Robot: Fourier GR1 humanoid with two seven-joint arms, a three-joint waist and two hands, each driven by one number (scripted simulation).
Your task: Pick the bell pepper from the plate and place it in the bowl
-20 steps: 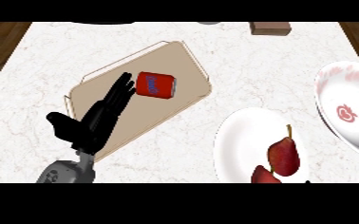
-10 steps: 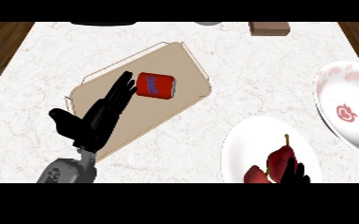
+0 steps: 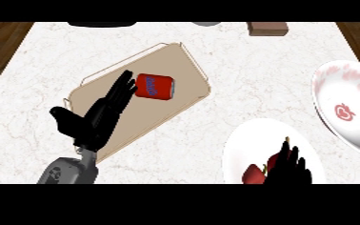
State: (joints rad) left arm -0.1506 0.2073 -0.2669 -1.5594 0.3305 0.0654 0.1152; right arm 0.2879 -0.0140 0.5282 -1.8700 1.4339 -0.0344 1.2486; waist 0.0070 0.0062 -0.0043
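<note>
A red bell pepper lies on the white plate at the lower right, mostly hidden under my right hand. That hand comes in from the bottom edge and covers the pepper; I cannot see whether its fingers curl round it. The white bowl with a red mark inside sits at the right edge, beyond the plate. My left hand rests open at the lower left, fingers straight, over the near corner of a tan tray.
The tan tray lies tilted at centre left with a red can on it, just off my left fingertips. A brown block and dark objects sit along the far edge. Wood shows beyond the counter's corners.
My right hand has come up from the bottom edge over the pepper, covering more of it. The view has shifted slightly. The left hand has stayed put.
</note>
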